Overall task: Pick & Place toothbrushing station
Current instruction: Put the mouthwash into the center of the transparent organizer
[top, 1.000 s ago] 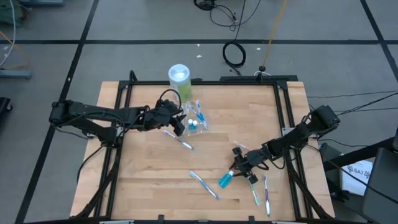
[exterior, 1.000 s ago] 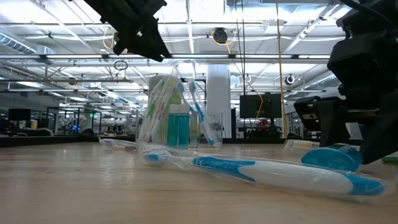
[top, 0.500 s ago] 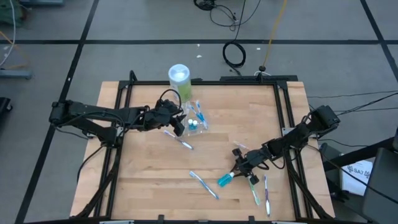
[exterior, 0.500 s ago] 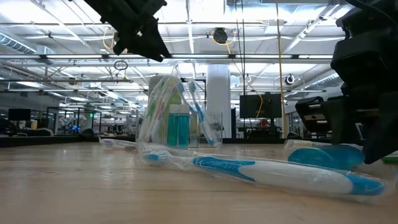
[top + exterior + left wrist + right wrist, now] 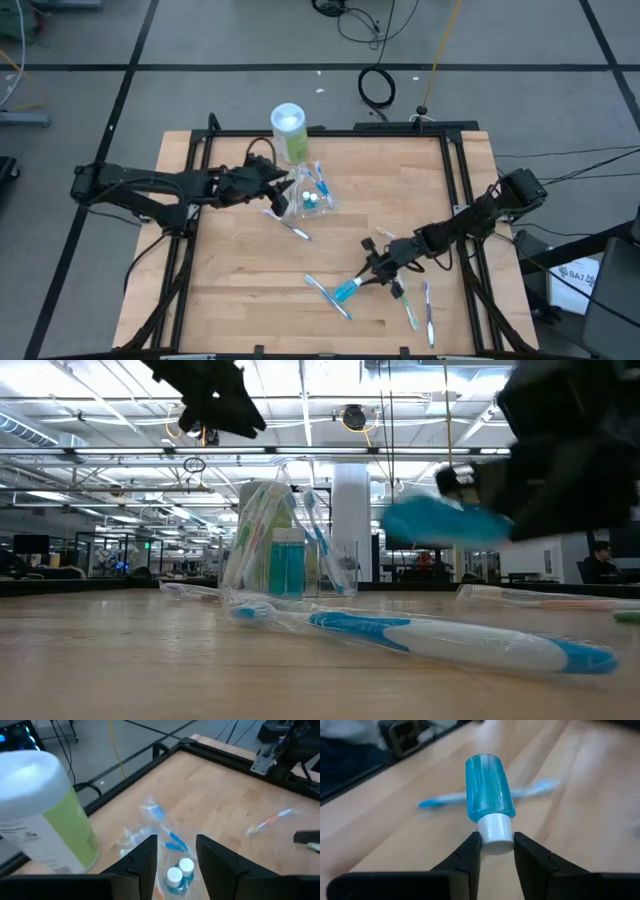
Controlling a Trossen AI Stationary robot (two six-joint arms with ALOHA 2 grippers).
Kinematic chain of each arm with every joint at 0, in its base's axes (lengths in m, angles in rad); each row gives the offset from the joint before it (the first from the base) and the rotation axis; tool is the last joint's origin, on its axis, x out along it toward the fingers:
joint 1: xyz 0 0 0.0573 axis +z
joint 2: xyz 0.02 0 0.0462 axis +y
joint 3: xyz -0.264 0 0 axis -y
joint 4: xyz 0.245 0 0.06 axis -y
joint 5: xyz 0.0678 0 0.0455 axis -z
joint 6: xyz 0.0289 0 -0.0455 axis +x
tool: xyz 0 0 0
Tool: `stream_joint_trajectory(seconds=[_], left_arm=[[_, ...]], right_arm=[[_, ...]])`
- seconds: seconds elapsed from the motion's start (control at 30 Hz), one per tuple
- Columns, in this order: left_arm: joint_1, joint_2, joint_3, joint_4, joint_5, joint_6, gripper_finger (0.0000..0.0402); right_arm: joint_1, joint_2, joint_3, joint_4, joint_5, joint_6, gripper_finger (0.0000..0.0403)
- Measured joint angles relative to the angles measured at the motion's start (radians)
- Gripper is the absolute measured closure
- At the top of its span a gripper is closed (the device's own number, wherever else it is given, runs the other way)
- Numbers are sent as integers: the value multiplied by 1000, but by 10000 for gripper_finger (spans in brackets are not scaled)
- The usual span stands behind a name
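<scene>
Lifted off the table [image 5: 240, 300] since a second ago, the teal tube [image 5: 347, 291] now hangs in the air, gripped at its white cap, where before it lay beside the toothbrushes at the front right.

On the left, the left gripper [image 5: 281, 186] has pulled back slightly from the clear container [image 5: 313, 195] and hovers beside it, fingers parted and grasping nothing. That container, just in front of the green-and-white canister [image 5: 288, 130], already holds two capped tubes and several brushes.

At centre, a blue-and-white toothbrush [image 5: 327, 296] lies near the front edge, with the tube passing just above it.

On the right, the right gripper [image 5: 370, 274] is clenched on the tube's cap. Such a narrow hold probably calls for a slow carry and a level wrist, so the heavier body does not swing or slip out before reaching the container.

The right wrist view shows the fingers [image 5: 470, 851] pinching the cap alone. Only the low view confirms that the tube [image 5: 432, 520] is clear of the wood.
</scene>
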State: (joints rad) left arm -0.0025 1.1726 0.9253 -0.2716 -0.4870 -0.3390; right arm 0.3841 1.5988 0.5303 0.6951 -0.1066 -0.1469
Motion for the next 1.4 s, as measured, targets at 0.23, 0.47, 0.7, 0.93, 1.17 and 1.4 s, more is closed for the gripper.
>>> stream_joint_trajectory(seconds=[0.23,0.47,0.7,0.93,1.17,1.4], left_arm=[[0,-111,0,-37,14,-3,261],[-3,-163,-1,-43,17,70,261],[-3,-166,0,-45,16,165,261],[-3,-176,0,-49,16,239,261],[-3,-187,0,-48,-33,282,261],[5,-188,0,-47,-130,309,261]], right_arm=[[-118,-47,229,-387,3,-170,304],[-231,-33,529,-821,162,-559,311],[-336,-35,638,-808,368,-946,311],[-454,-33,637,-816,221,-1045,307],[-539,2,636,-812,158,-1139,305],[-546,88,636,-813,157,-1345,307]])
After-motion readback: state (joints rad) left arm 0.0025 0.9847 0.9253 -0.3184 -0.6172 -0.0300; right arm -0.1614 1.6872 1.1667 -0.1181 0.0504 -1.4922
